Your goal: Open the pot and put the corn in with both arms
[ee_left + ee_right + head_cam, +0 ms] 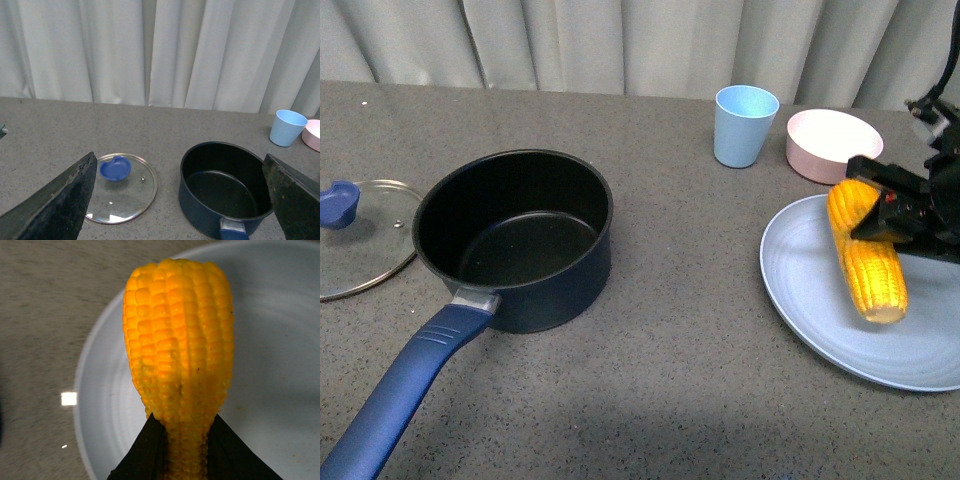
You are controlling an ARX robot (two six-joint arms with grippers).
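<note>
The dark navy pot [515,240] stands open at the left-centre of the table, its long blue handle [405,385] pointing toward the front edge. Its glass lid [360,235] with the blue knob [338,203] lies flat on the table to the pot's left. My right gripper [880,212] is shut on the yellow corn [868,252], holding it above the pale blue plate [820,320]. In the right wrist view the corn [180,350] sits between the black fingers [145,455]. My left gripper [185,200] is open, its view showing the lid [122,187] and the pot [225,187] below.
A light blue cup [745,124] and a pink bowl [832,143] stand at the back, right of centre. White curtains hang behind the table. Grey tabletop lies between the pot and the plate.
</note>
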